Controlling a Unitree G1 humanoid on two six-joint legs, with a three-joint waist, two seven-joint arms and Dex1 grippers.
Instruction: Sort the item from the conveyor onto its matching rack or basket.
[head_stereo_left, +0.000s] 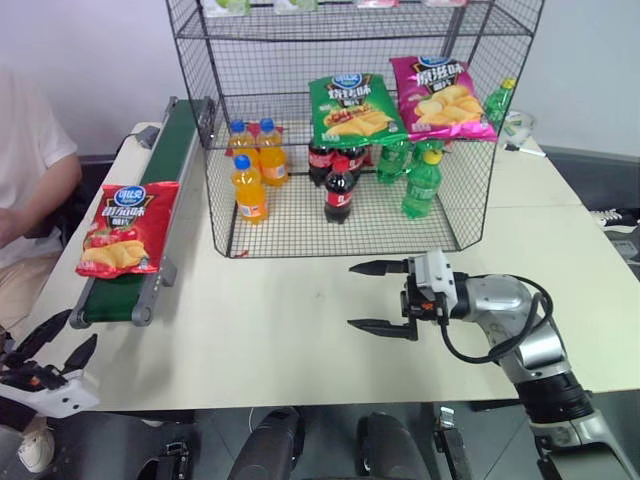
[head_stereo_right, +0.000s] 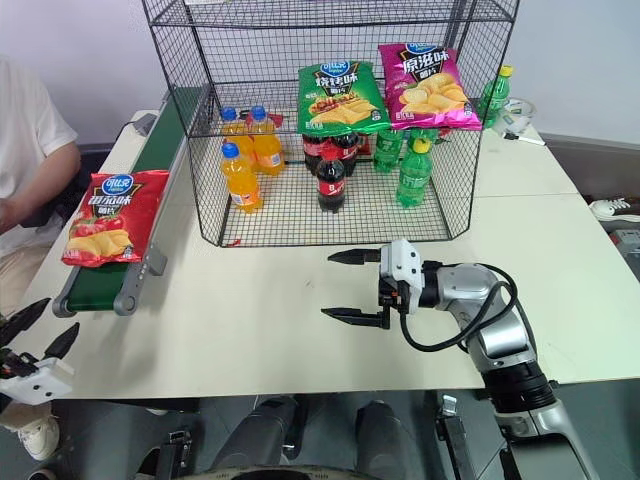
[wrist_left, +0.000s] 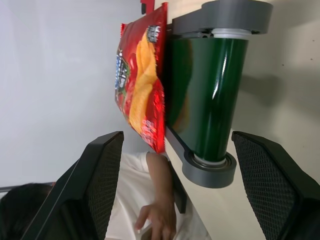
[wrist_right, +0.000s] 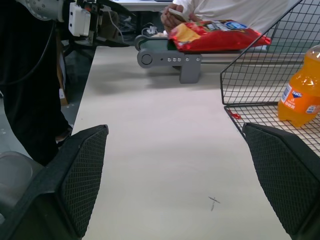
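1. We find the red crisp bag (head_stereo_left: 127, 228) lying flat on the near end of the conveyor (head_stereo_left: 150, 200), overhanging the belt's outer rail on the side away from the rack. Its blue oval logo points up the belt, so its long axis runs along the belt's length.

2. The left gripper (head_stereo_left: 45, 345) hangs low off the table's near left corner, jaws partly open and holding nothing. In its wrist view the bag (wrist_left: 142, 85) and the belt's end roller sit straight ahead between the open fingers, near but not touching.

3. The right gripper (head_stereo_left: 382, 296) hovers over the bare table (head_stereo_left: 280, 320) in front of the rack, pointing toward the conveyor, jaws apart and empty. It stands well apart from the bag.

4. We judge the left arm the nearer: the bag lies forward of it and slightly inward, so the pick falls to that side.

5. The wire rack (head_stereo_left: 350, 130) stands beside the belt, with a green bag (head_stereo_left: 355, 108) and a magenta bag (head_stereo_left: 440, 97) on a tier above bottles. The red bag is not yet sorted.

6. A person's sleeve (head_stereo_left: 30, 150) shows beyond the belt, close to the bag; we note a clearance risk.
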